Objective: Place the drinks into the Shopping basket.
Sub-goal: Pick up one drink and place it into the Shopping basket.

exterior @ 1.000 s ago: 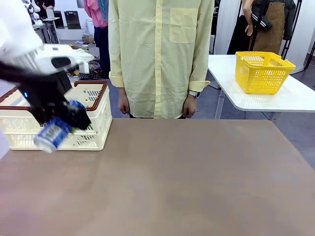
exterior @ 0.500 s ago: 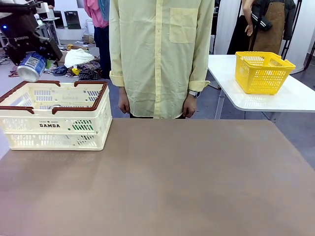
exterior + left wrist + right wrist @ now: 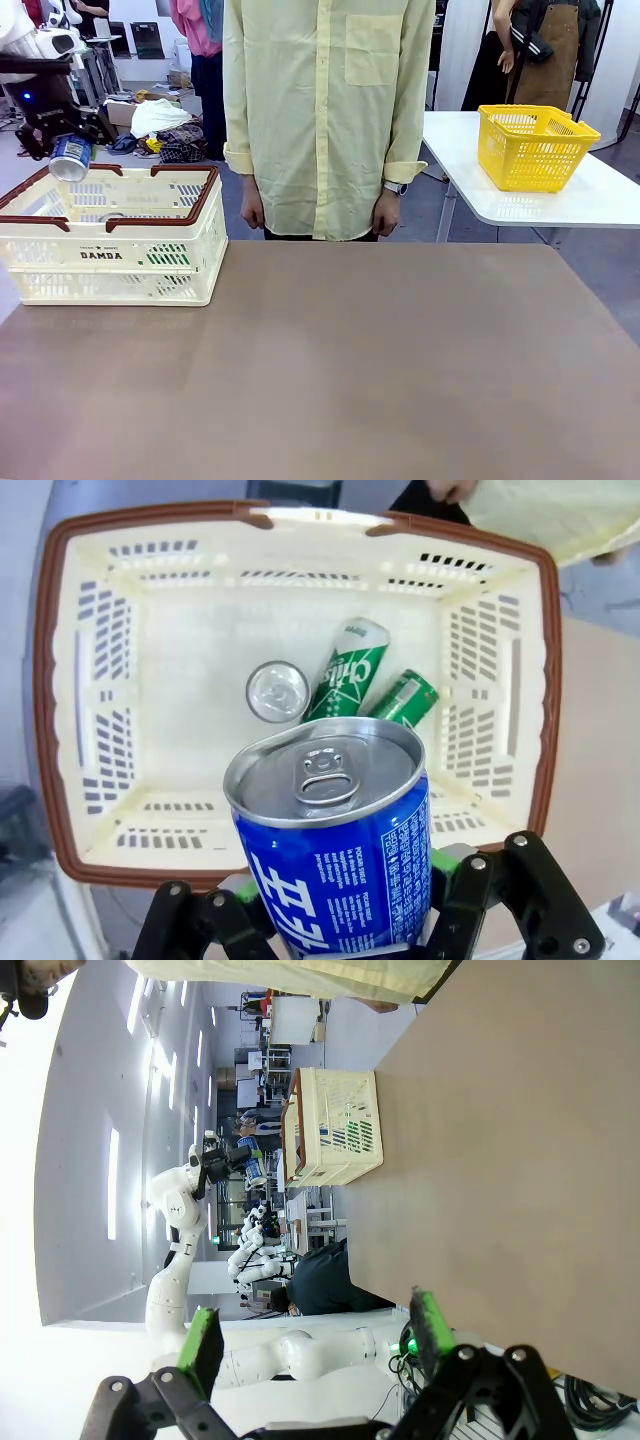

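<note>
While the left gripper (image 3: 62, 140) stays clamped on the blue can (image 3: 335, 855) above the Shopping basket (image 3: 205, 215) at the table's far left corner, a release could land it on the two green cans (image 3: 345, 670) and upright can (image 3: 277, 691) inside, denting or bouncing it. Right gripper (image 3: 315, 1345): jaws spread, empty.

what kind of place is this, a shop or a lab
Probably a robotics lab staged as a shop: other white robot arms stand at tables behind, beside a cream shopping basket and a yellow mesh basket.
</note>
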Robot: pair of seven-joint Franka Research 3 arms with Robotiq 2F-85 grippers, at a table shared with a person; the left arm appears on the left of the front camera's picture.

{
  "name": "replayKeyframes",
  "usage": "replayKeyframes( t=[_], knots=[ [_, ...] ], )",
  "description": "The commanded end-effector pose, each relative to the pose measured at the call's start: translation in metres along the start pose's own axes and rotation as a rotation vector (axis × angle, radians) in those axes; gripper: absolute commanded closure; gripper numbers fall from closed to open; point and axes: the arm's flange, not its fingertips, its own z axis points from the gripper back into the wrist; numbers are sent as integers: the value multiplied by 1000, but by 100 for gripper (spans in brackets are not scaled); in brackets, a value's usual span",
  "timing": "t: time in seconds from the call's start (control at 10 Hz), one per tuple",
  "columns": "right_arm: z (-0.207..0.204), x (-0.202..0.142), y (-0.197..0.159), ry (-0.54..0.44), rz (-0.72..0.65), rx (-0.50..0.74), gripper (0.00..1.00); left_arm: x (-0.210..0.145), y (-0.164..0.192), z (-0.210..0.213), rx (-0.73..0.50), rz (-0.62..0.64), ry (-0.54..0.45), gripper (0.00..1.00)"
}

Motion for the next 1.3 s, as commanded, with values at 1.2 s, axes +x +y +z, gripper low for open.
replayKeyframes(
  t=[1.2],
  knots=[
    [-1,2,6,-7,-12,20,0,57,8,-120,-12,-146,128,100]
  ],
)
